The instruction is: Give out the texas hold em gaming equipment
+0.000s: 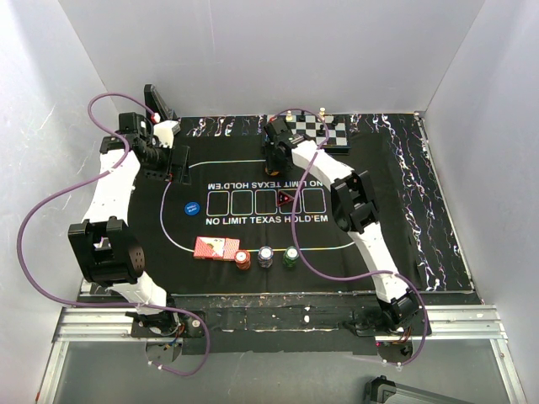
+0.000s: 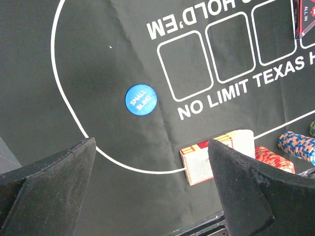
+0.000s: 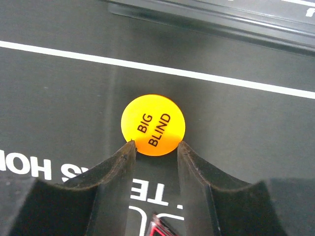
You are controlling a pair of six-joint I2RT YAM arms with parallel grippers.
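Right fingers [image 3: 114,173] — tips at orange chip [image 3: 153,122].

Orange chip [image 3: 153,125]: BIG BLIND; blue chip [image 2: 141,100]: SMALL BLIND.

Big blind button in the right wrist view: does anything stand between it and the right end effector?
Nothing visible does. The orange big blind button lies flat on the black mat, directly at the tips of the right end effector, its jaws flanking the button's near edge. Printed mat surrounds it.
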